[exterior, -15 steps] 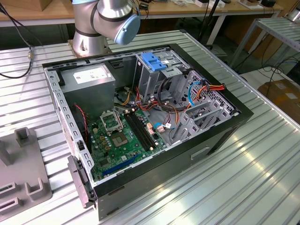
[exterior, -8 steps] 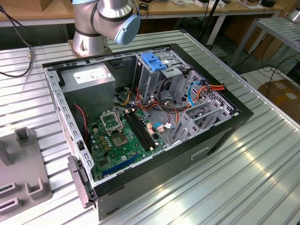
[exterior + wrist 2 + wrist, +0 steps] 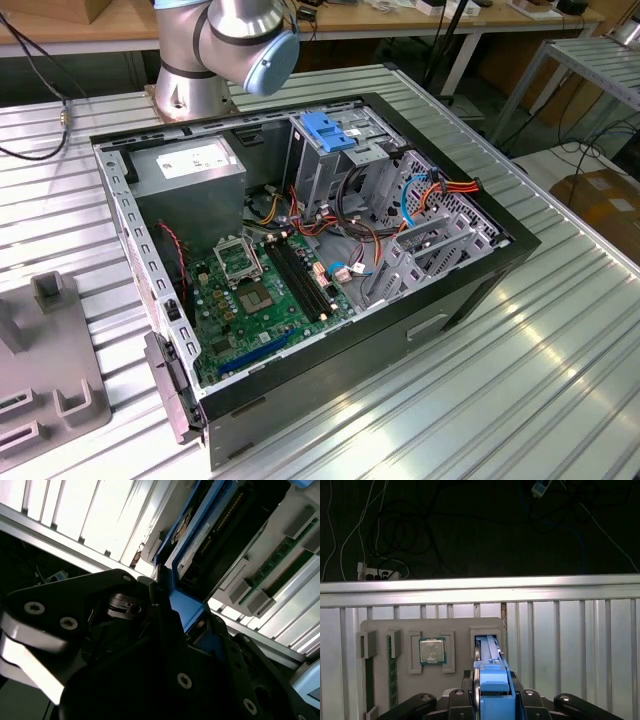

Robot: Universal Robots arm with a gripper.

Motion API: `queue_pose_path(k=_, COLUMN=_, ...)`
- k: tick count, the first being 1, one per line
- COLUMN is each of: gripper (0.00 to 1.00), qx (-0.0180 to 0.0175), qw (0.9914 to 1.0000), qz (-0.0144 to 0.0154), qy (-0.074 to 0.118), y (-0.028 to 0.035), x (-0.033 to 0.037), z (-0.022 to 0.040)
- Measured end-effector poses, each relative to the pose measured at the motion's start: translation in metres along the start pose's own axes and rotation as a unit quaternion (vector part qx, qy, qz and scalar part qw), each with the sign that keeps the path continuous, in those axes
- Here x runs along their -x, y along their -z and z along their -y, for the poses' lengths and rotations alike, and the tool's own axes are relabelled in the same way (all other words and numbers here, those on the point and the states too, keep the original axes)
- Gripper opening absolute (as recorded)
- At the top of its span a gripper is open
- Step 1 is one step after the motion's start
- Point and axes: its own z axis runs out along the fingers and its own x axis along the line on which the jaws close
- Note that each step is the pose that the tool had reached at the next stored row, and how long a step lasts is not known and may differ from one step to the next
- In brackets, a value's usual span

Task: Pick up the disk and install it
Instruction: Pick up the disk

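While the disk [image 3: 494, 680] stands on edge in the grey holder [image 3: 455, 627] on the desk [image 3: 570, 645], your fingers [image 3: 162, 630] pinch its blue carrier end; it should feel dense, stiff and shock-sensitive, so hold by those rails.

The disk [image 3: 488, 652] stood on edge in a slot of the grey holder [image 3: 460, 628]; blue carrier rails ran along its dark body; its white label [image 3: 195, 542] showed in the second wrist view.
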Motion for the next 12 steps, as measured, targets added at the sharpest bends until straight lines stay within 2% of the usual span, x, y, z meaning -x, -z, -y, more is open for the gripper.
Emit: queue_pose_path(k=12, gripper=0.37, qx=0.0000, qw=1.00000, qz=0.0000, qy=0.000, y=0.0176, x=0.0000, z=-0.0001)
